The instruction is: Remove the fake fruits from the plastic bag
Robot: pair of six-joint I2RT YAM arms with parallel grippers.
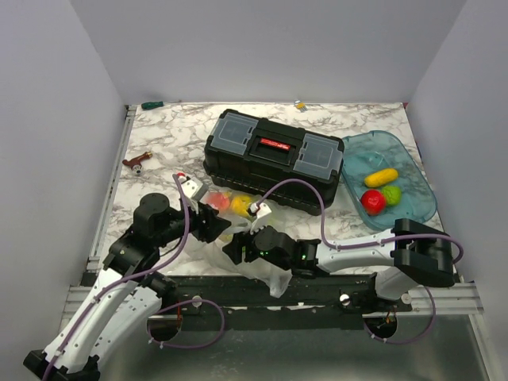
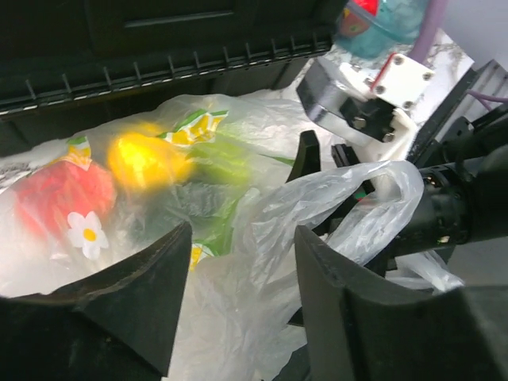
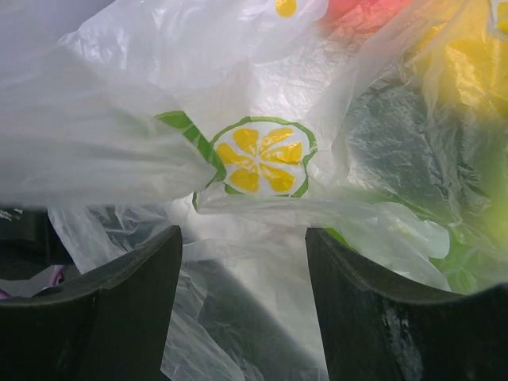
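The left pincer point(image 2: 242, 238) fills the bottom of its wrist view. Its two black fingers point(image 2: 151, 286) stand apart, crumpled film of the plastic bag point(image 2: 262, 214) lies in the gap, and neither finger presses on the film. The right pincer point(image 3: 242, 238) is parted as well, with loose folds of the bag printed with a lemon slice spread between and beyond its fingers point(image 3: 373, 309).

From above, the left arm point(image 1: 119, 270) rises from its base at the near left with the elbow folded. Its wrist is level and points right toward the bag. The right arm point(image 1: 357, 246) lies low, stretched leftward from its base at the near right along the near edge of the tabletop point(image 1: 159, 135). The two pincers come close together at the bag.

The bag sits on the tabletop just near of the black toolbox point(image 1: 274, 155), left of centre, and a white fold of it hangs over the near edge. Some fake fruits show through the film at its far end, close to the toolbox: a red fruit point(image 2: 63, 194), a yellow fruit point(image 2: 143, 159) and a green fruit point(image 2: 230, 155) that is only a blur. Neither pincer touches them.

To the right of the toolbox, the blue tray point(image 1: 373, 151) holds a long yellow piece point(image 1: 381, 176), a green ball point(image 1: 391, 194) and a red ball point(image 1: 373, 202).
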